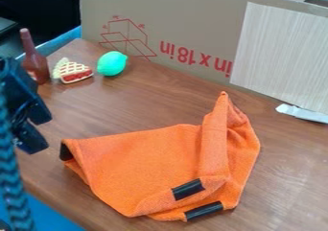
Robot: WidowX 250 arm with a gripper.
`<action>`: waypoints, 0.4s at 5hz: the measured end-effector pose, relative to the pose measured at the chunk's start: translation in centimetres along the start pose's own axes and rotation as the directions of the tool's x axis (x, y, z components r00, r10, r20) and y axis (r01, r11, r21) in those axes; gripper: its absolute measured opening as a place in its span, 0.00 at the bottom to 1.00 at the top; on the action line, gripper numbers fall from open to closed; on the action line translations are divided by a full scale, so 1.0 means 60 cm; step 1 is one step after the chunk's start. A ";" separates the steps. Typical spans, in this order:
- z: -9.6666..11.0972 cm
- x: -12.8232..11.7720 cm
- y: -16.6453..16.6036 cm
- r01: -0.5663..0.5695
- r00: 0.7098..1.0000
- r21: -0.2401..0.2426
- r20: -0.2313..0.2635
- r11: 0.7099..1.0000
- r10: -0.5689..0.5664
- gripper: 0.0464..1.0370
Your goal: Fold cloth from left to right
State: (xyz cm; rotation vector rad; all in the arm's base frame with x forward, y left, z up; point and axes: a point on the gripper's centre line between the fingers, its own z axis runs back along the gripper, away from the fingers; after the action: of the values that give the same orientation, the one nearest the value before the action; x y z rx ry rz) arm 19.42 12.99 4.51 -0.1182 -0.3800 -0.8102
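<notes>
The black gripper (37, 130) is at the left edge, left of the orange cloth (144, 163) and apart from it. Its two fingers stand open, one above the other, with nothing between them. The cloth lies rumpled on the wooden table, flatter on its left side. On its right side, layers overlap in a raised fold that rises to a point at the top. Black patches mark its left corner and two spots along the lower right edge. What lies under the overlapping layers is hidden.
A brown bottle (34, 60), a toy pie slice (73, 72) and a green toy lemon (112, 63) stand at the back left of the table (128, 105). A cardboard box (186, 26) borders the back, with a white strip (301, 113) at the right.
</notes>
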 end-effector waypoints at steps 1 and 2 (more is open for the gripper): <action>-0.009 -0.022 0.013 0.061 0.997 -0.045 0.043 0.997 -0.059 0.96; -0.004 -0.033 0.011 0.089 0.995 -0.052 0.058 0.995 -0.086 0.96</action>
State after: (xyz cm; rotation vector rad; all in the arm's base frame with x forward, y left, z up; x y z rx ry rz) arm 18.72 14.72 3.57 -0.1762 -0.4184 -0.9052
